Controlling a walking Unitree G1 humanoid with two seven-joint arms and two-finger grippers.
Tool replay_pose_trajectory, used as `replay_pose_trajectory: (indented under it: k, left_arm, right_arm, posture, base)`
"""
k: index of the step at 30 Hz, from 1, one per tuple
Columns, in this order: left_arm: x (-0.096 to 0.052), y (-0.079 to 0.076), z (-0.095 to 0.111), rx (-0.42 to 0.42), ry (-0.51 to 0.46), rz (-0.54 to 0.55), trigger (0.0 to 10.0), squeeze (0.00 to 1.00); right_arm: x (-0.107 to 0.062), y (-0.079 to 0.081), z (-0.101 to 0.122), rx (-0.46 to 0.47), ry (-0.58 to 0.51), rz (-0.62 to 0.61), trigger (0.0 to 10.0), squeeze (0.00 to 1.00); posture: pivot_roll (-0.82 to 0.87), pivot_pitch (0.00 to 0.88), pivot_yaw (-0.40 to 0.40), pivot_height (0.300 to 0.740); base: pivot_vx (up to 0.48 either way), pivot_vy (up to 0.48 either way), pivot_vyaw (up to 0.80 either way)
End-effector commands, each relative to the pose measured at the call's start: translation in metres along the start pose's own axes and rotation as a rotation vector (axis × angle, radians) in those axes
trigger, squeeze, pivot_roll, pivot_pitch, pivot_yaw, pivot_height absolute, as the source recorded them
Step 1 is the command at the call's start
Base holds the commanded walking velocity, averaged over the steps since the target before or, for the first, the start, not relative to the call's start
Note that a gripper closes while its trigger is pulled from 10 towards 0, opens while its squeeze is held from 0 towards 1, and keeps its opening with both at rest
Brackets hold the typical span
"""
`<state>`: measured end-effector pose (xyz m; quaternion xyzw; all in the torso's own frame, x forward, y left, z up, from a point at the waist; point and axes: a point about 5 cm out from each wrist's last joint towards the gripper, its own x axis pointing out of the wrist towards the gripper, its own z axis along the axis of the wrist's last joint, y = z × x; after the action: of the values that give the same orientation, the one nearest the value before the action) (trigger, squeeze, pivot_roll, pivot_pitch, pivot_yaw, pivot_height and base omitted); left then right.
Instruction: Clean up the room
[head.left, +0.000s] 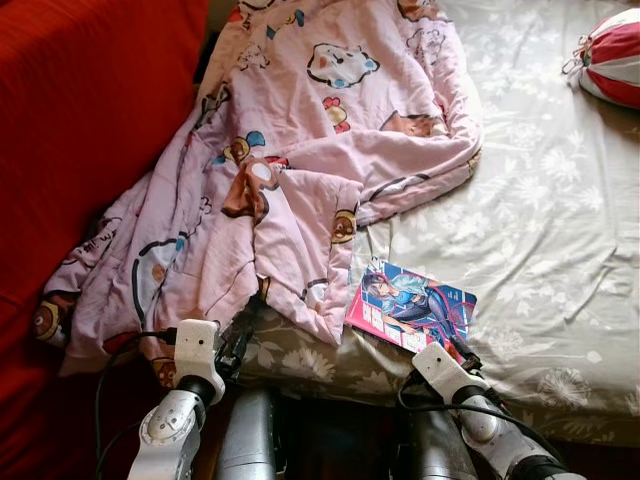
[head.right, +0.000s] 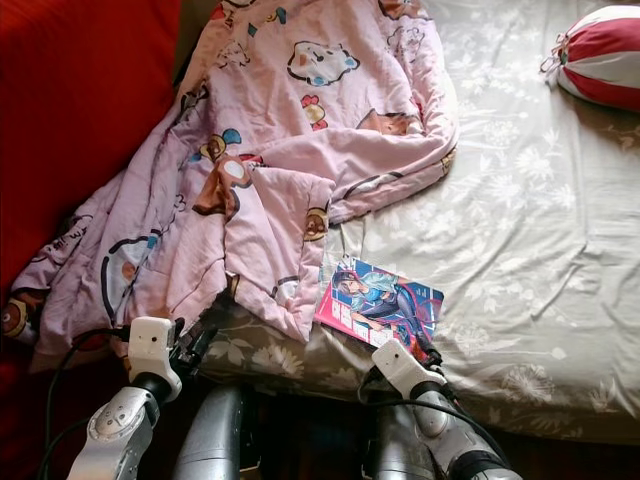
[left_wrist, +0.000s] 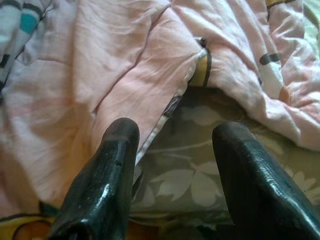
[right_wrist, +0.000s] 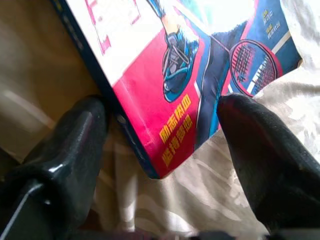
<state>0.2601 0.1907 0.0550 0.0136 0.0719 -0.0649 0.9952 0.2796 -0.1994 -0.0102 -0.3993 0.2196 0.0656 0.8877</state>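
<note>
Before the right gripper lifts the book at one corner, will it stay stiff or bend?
The book looks thin and flat, so it would probably sag somewhat. Its glossy cover may slip between the open fingers of the right gripper. It probably weighs little.

Pink quilt (head.left: 300, 150) with cartoon prints in brown, white, blue and red. Grey-olive bedsheet (head.left: 540, 230) with pale floral pattern. Book (head.left: 410, 305) cover magenta-red and blue, anime-style figure, yellow lettering seen in right wrist view. Red-and-white striped ball-shaped cushion (head.left: 612, 55). Plain red fabric (head.left: 70, 130) on robot's left. Glossy black fingers (left_wrist: 107, 185), silver arms.
</note>
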Motion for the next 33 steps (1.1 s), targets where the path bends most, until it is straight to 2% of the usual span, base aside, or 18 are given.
replay_pose_trajectory:
  k: [1,5,11,15,20,29,30,31,32,33]
  left_arm:
    - [-0.009,0.004,-0.008,-0.017,0.033,0.022,10.0,0.00]
    - [-0.014,0.002,-0.011,-0.021,0.044,0.022,10.0,0.00]
    - [-0.027,-0.002,-0.015,-0.029,0.064,0.023,10.0,0.00]
    - [-0.031,-0.003,-0.014,-0.029,0.068,0.025,10.0,0.00]
    - [-0.035,-0.003,-0.016,-0.031,0.075,0.031,10.0,0.00]
    - [-0.042,-0.007,-0.018,-0.039,0.094,0.040,10.0,0.00]
    - [-0.043,-0.007,-0.019,-0.041,0.097,0.043,10.0,0.00]
    - [-0.043,-0.007,-0.020,-0.042,0.099,0.044,10.0,0.00]
    - [-0.043,-0.007,-0.020,-0.042,0.099,0.044,10.0,0.00]
    - [-0.044,-0.007,-0.020,-0.043,0.101,0.044,10.0,0.00]
  right_arm:
    - [-0.003,0.003,-0.009,-0.024,0.029,0.000,10.0,0.00]
    - [-0.002,-0.003,-0.009,-0.024,0.034,-0.025,10.0,0.00]
    - [-0.004,0.006,-0.010,-0.071,0.024,0.012,10.0,0.00]
    - [-0.005,0.006,-0.010,-0.091,0.011,0.001,10.0,0.00]
    - [-0.002,-0.008,-0.004,-0.109,-0.029,-0.105,10.0,0.00]
    - [0.003,-0.016,-0.001,-0.120,-0.005,-0.092,10.0,0.00]
    - [0.004,-0.019,0.001,-0.114,-0.008,-0.098,3.9,0.00]
    - [0.004,-0.019,0.002,-0.114,-0.009,-0.100,1.7,0.00]
    - [0.005,-0.020,0.002,-0.113,-0.010,-0.101,1.7,0.00]
    - [0.005,-0.020,0.003,-0.102,-0.007,-0.100,0.0,0.00]
  posture:
    - [0.17,0.347,0.046,0.622]
    - [0.17,0.357,0.045,0.622]
    - [0.17,0.385,0.038,0.622]
    - [0.18,0.393,0.037,0.622]
    - [0.18,0.409,0.033,0.622]
    - [0.18,0.426,0.020,0.622]
    - [0.18,0.428,0.019,0.622]
    - [0.18,0.428,0.019,0.622]
    - [0.18,0.430,0.016,0.622]
    - [0.18,0.430,0.016,0.622]
  base:
    - [0.000,0.000,0.00]
    - [0.000,0.000,0.00]
    - [0.000,0.000,0.00]
    - [0.000,0.000,0.00]
    - [0.000,0.000,0.00]
    - [0.000,0.000,0.00]
    - [0.000,0.000,0.00]
    - [0.000,0.000,0.00]
    - [0.000,0.000,0.00]
    - [0.000,0.000,0.00]
